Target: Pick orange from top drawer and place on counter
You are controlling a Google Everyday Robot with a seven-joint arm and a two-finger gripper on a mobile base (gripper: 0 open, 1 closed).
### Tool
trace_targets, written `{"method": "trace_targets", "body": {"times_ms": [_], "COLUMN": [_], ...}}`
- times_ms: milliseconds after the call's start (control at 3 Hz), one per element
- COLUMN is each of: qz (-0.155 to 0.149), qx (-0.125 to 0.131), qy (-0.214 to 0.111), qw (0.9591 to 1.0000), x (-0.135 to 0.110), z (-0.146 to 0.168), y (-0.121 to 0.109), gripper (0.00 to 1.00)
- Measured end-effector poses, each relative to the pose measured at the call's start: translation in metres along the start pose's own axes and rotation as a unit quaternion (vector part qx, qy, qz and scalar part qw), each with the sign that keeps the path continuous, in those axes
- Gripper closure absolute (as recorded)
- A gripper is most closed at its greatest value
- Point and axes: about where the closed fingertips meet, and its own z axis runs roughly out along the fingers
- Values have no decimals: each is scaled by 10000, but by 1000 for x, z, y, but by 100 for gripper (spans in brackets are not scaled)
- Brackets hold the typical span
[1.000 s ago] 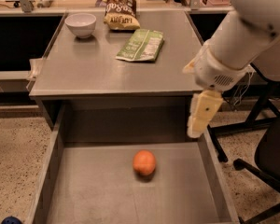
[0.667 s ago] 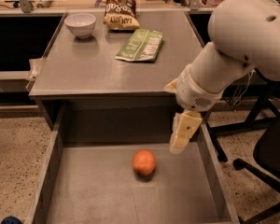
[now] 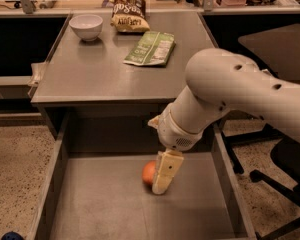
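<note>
the gripper [image 3: 162, 184] has swung left and down to the orange [image 3: 149, 172].

A white bowl [image 3: 86, 26] sits in the upper left of the frame on the bench [image 3: 90, 79]. Right of it a brown snack bag [image 3: 129, 14] lies flat, and just below that a green packet [image 3: 151, 48] lies at an angle. A dark side table [image 3: 280, 46] fills the upper right. A black office chair [image 3: 290, 169] stands at lower right on speckled floor [image 3: 15, 174]. A small blue object [image 3: 11, 236] shows at the bottom left edge. The gripper [image 3: 160, 186] hangs low at centre frame.
</note>
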Motion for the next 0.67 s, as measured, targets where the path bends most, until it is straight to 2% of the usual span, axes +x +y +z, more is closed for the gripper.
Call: {"method": "trace_targets", "body": {"times_ms": [667], "qz": [-92], "qx": [-74], "qy": [-89], "qw": [9999], "x": [3], "z": [45], "y": [18], "gripper": [0]}}
